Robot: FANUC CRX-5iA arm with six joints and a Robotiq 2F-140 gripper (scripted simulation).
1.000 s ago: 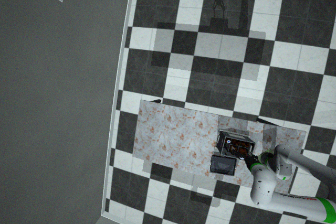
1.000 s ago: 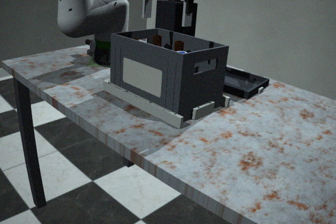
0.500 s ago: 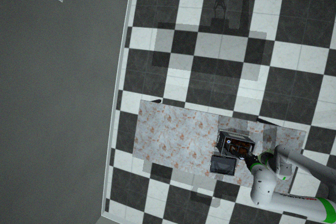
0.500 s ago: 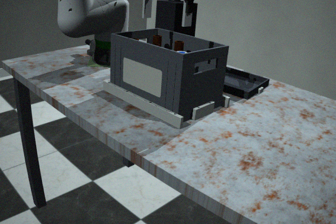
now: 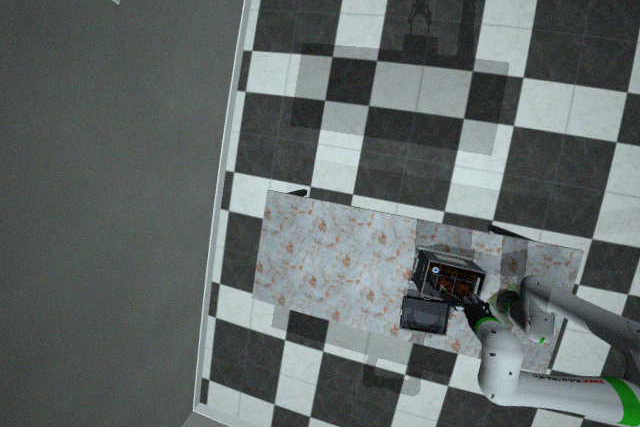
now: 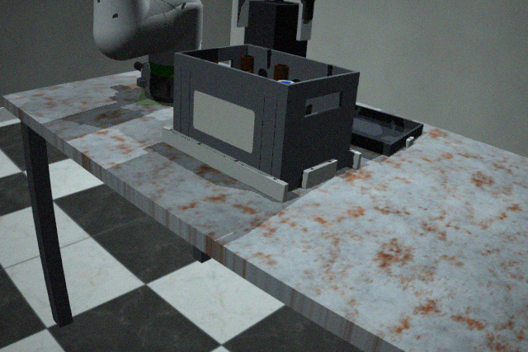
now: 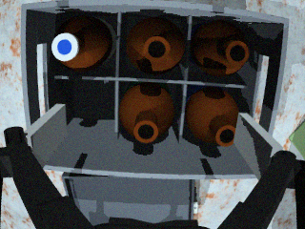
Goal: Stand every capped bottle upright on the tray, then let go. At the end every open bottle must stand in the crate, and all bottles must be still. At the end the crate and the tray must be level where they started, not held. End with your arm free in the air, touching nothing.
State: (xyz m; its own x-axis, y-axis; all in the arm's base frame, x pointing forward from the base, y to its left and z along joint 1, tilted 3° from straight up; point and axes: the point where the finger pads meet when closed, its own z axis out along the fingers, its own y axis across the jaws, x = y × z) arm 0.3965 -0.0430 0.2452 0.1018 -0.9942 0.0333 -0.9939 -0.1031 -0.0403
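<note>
The grey crate [image 6: 264,114] stands on the table and is divided into compartments. In the wrist view, one brown bottle with a blue-and-white cap [image 7: 64,46] stands in the far left compartment. Several open brown bottles, such as this one [image 7: 155,48] and another [image 7: 147,129], fill other compartments. The near left compartment [image 7: 83,105] is empty. The cap also shows in the exterior view [image 6: 285,82]. The dark tray [image 6: 384,129] lies beside the crate and holds nothing. My gripper [image 6: 274,24] hangs above the crate's far side, open and empty; in the wrist view its fingers are spread wide.
White stop blocks [image 6: 230,161] line the crate's base on the table. The arm's base [image 6: 157,79] stands behind the crate. From above, the tray [image 5: 424,314] sits next to the crate [image 5: 449,277] near the table's edge.
</note>
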